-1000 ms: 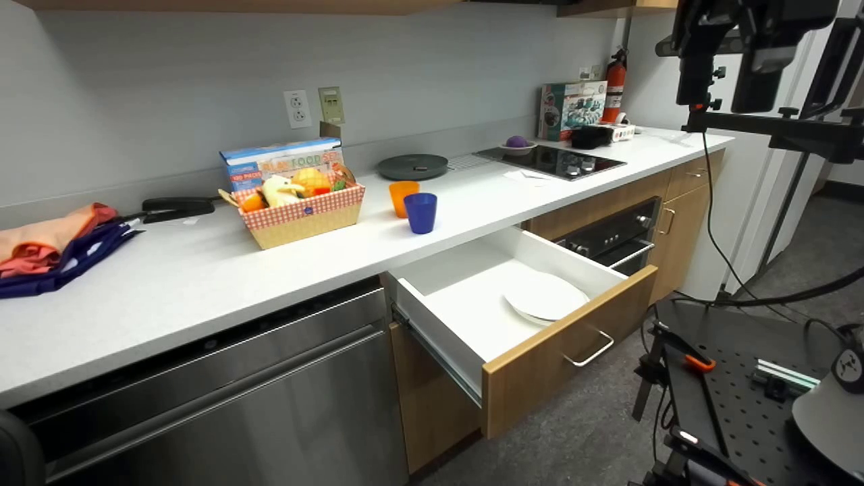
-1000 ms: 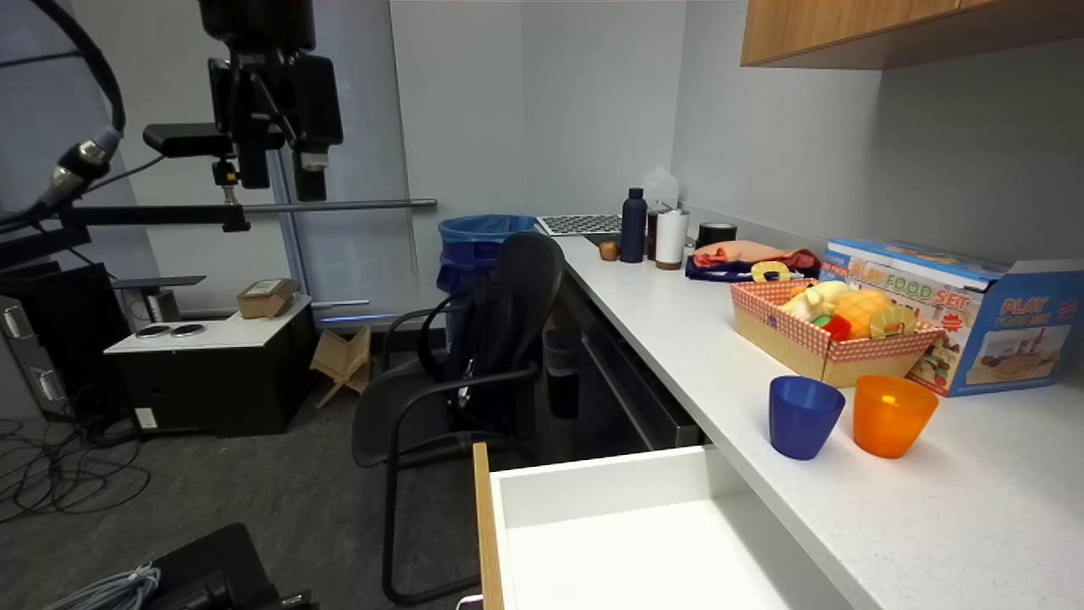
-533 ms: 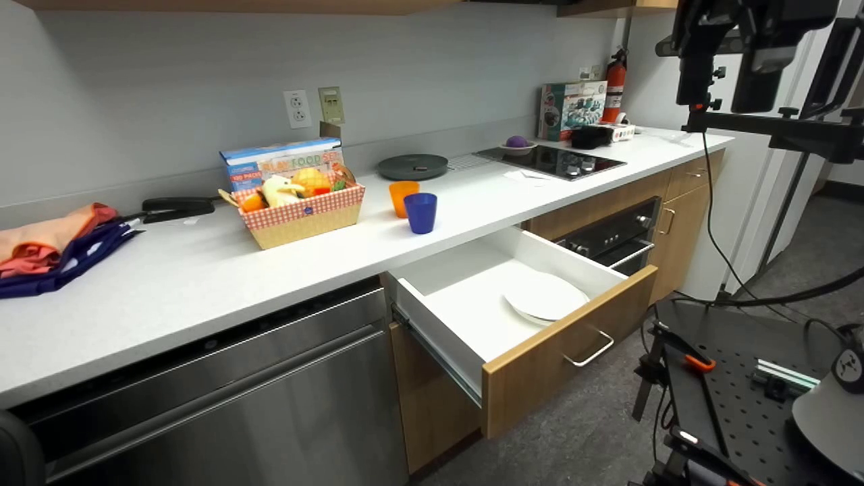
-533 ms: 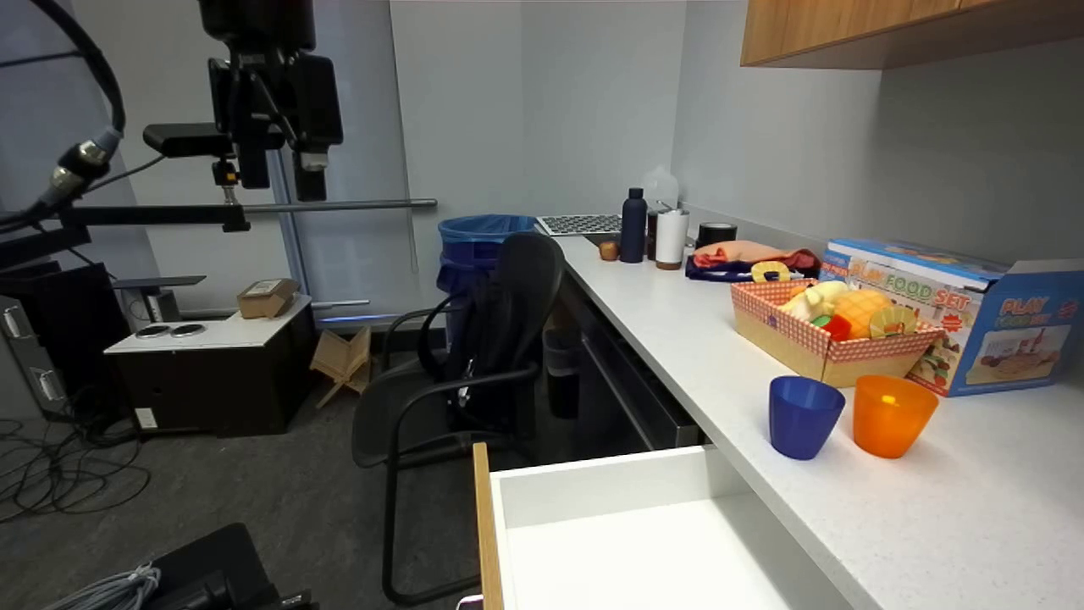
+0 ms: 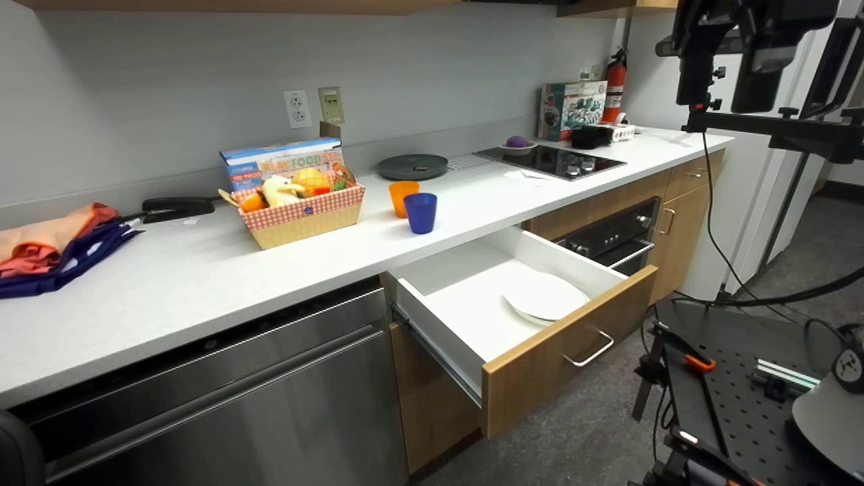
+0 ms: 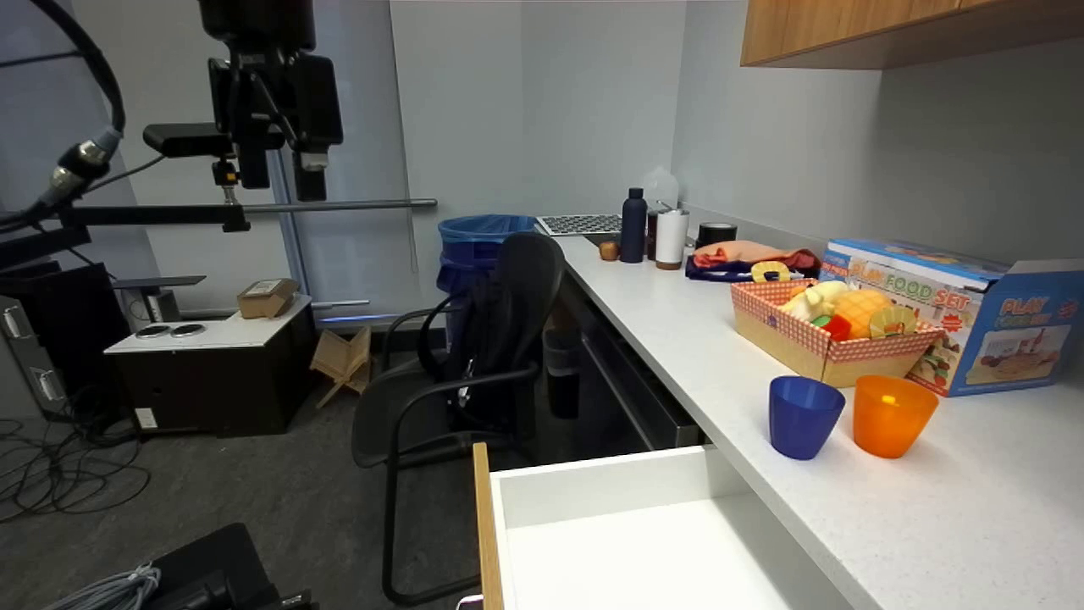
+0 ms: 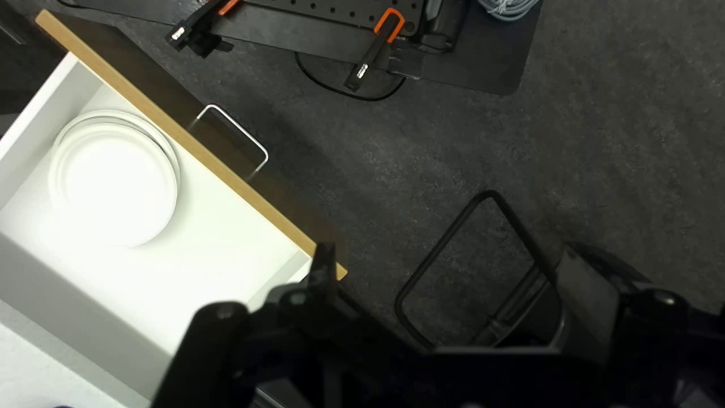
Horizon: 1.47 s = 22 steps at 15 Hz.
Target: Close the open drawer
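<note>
Up high, with the claw (image 5: 725, 101) spread wide and holding nothing. Next, to shut the drawer (image 5: 540, 368), pulled out from under the tabletop (image 5: 472, 196), with plates (image 7: 116, 181) inside. Might go crooked and stick if pushed at one end. Might make the plates slide if shoved too fast.

All views see the drawer (image 7: 209, 224) from above.

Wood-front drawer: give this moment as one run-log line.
wood-front drawer: open | white plates: inside | Robotiq gripper: open, empty, high, clear of drawer | closing: not yet done
</note>
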Tool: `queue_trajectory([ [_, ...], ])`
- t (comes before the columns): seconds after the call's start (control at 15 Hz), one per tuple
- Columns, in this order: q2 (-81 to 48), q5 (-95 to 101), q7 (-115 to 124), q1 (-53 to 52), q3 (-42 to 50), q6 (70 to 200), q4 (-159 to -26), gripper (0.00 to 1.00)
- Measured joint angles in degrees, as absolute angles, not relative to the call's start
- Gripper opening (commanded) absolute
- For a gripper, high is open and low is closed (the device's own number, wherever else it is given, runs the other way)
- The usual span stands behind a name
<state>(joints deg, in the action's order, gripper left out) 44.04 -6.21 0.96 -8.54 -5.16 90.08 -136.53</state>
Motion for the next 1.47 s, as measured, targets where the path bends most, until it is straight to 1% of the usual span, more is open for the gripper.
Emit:
queue_trajectory([
  [1.13, 43.82, -5.85, 0.87, -8.23, -5.11, 90.08, -136.92, 1.00],
  [1.47, 42.02, -4.92, -0.46, -6.94, -3.25, 91.81, -139.20, 1.00],
])
